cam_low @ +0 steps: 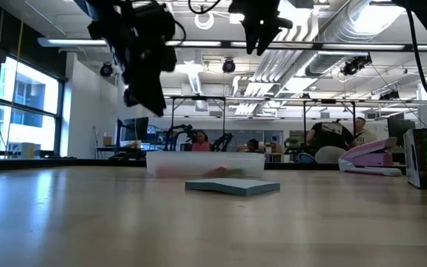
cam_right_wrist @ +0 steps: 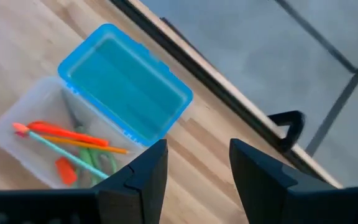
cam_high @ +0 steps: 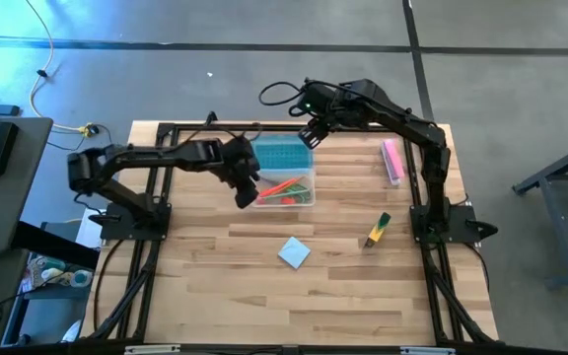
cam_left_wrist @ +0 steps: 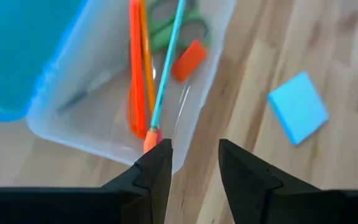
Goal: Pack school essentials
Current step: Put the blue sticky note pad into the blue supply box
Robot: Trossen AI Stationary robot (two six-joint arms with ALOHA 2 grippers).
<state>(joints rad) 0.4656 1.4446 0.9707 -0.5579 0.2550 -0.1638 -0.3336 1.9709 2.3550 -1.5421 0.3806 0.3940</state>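
Note:
A clear box with its blue lid swung open stands on the table. Inside lie an orange-red pen, thin pencils, green-handled scissors and a red eraser. The light-blue notepad lies flat on the wood nearer the near edge, and the yellow-green-black box stands to its right. My left gripper hovers open above the box's left end. My right gripper hangs open above the lid's far right corner.
A pink bar-shaped item lies near the table's far right, beside the right arm's base. Black frame rails run along the left, right and far edges. Bare wood stretches across the near half of the table.

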